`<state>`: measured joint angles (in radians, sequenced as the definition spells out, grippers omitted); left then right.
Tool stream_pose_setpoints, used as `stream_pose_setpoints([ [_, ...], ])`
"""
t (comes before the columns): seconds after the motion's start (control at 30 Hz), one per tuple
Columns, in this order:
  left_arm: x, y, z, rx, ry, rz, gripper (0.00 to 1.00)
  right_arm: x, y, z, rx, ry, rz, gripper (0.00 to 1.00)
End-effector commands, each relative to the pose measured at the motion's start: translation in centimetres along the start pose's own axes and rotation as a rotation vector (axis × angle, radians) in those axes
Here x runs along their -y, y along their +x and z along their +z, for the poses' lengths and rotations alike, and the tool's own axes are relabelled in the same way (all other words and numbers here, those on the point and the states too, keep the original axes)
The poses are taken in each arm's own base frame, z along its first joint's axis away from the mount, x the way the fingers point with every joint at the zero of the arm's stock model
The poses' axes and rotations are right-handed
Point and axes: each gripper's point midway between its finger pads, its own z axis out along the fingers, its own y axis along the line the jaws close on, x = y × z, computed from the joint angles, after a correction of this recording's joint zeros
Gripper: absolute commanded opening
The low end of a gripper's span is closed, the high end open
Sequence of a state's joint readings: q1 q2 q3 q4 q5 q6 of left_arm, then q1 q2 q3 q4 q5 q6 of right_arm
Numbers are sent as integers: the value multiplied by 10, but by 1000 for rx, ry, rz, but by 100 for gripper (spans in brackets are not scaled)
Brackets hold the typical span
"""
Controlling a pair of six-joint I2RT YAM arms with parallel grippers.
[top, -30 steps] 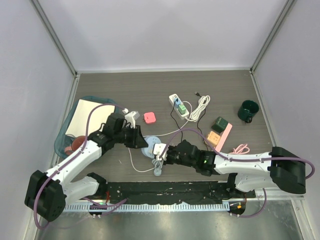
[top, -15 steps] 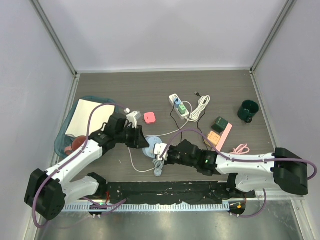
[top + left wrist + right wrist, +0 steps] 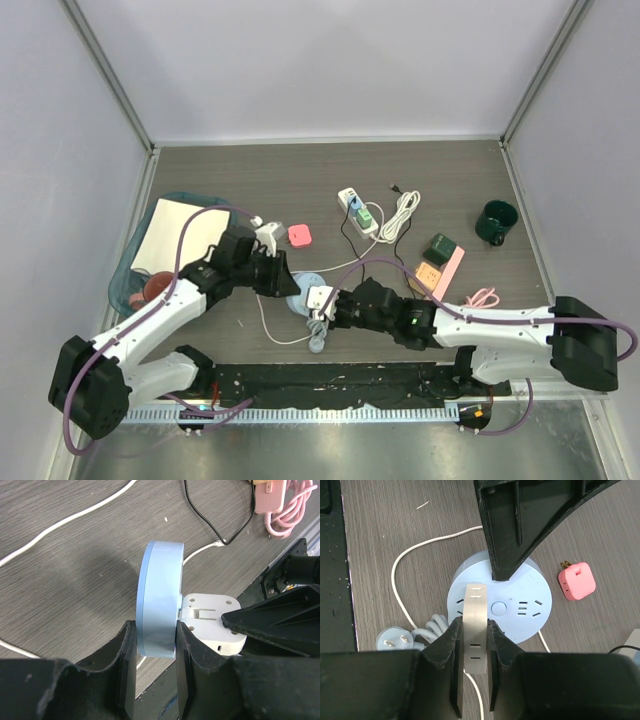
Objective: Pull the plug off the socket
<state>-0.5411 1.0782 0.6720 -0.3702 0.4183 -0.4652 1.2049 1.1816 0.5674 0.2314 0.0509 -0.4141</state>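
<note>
I see even, bright overhead light, soft shadows on the tabletop (image 3: pixel 330 180), sharp views; near jaws slightly blurred.

Two matching robot arms. The left arm (image 3: pixel 160 315) and the right arm (image 3: pixel 505 325) each have smooth white link shells joined by bulky black joint housings, with a large rounded black block at the shoulder end. A thin mauve cable (image 3: pixel 200 214) runs in a loose arc along the left arm, and a second mauve cable (image 3: pixel 378 261) arcs along the right arm. A small green light (image 3: pixel 408 322) glows on a black joint of the right arm. The left gripper (image 3: pixel 287 283) and the right gripper (image 3: pixel 325 304) are black. Seen close, their fingers (image 3: pixel 451 647) are matte black, thick and flat-sided.
</note>
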Motion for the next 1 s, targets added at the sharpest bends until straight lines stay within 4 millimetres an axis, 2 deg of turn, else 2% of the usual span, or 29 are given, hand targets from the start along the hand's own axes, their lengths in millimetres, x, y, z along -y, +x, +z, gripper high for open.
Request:
stream_pose_setpoints([
  [0.0,-34,22,-3,-77,-162,15,0,41,-43,-23,117,160,-7,1],
  [0.27,-35,23,-2,-80,-174,17,0,36,-42,-30,127,139,16,1],
  [0.53,-37,25,-1,-89,-191,18,0,29,-55,-20,134,88,20,1],
  [0.63,-39,27,0,-97,-198,15,0,34,-56,-20,131,107,14,1],
  [0.97,-39,26,0,-100,-207,15,0,47,-62,-48,134,159,-9,1],
])
